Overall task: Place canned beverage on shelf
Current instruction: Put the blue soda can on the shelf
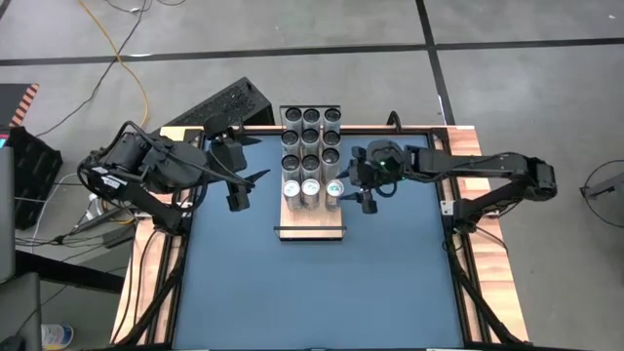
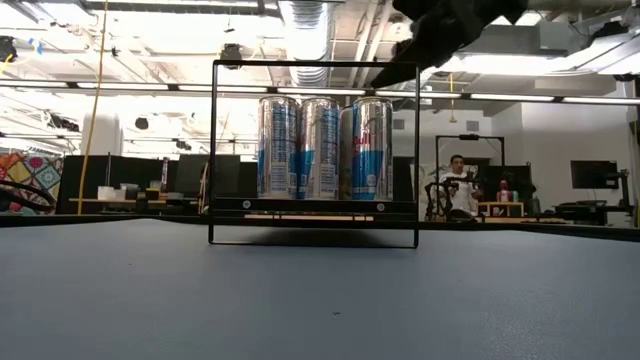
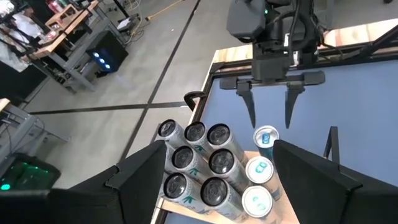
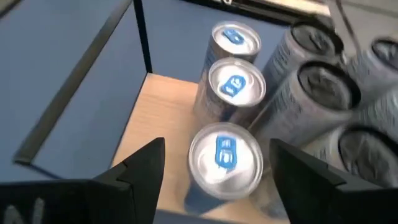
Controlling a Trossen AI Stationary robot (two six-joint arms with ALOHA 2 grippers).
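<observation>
Found the right hand (image 3: 268, 121) spread wide and gripping nothing, hung just over the near right corner of the shelf (image 1: 314, 226). Saw its two fingers (image 4: 138, 167) straddling a silver-topped can (image 4: 225, 154) with air on both sides, neither pad touching the can wall. Could not tell from the low view how high above the can top the fingertips sat.

Counted that can as the right-hand one of a front row of three (image 1: 312, 187), all upright on the light-wood board and standing just beside one another. Noted a block of dark-topped cans (image 1: 311, 136) packed close behind them on the same board. Made out a bare strip of wood between the front row and the near black rail (image 1: 311, 233).

Placed the left hand (image 1: 242, 187) off to the shelf's other side, open as well, idle above the blue table (image 1: 312, 292) and well apart from the cans.

Judged the step in hand to be the end of a placement: can already down on the shelf and standing free, hand wide around it. Judged the next move to call for a straight lift clear of the can top, keeping the fingers spread and square to the can so as not to clip it or nudge its neighbour. Reckoned any sideways drift during that lift likely to topple the tall, narrow can into the row.
</observation>
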